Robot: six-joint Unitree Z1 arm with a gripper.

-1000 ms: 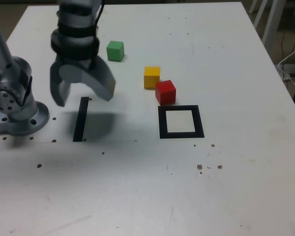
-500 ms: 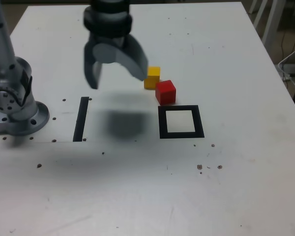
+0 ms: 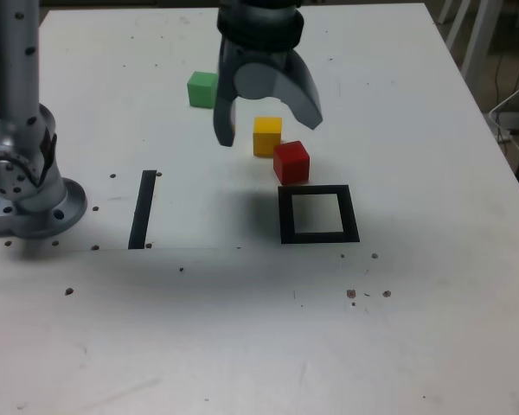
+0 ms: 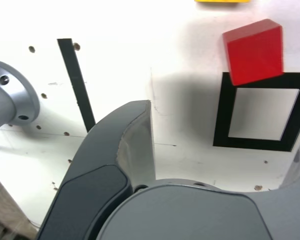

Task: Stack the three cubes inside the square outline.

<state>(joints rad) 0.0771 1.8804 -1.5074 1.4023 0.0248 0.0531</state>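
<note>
Jaws wide apart and empty: the gripper (image 3: pixel 268 130) hangs above the table, yellow cube (image 3: pixel 267 136) showing between its fingers, red cube (image 3: pixel 291 162) just beside, touching the square outline (image 3: pixel 318 214). Only the exterior view catches the green cube (image 3: pixel 202 89); the wrist view shows red (image 4: pixel 254 51) overlapping the frame's edge.

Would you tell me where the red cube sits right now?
In the exterior view, the red cube sits just behind the square outline, beside the yellow cube.

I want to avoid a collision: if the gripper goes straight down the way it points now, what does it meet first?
Probably the yellow cube, which shows between the open fingers of the gripper. Depth is unclear, so it may meet bare table beside it.
</note>
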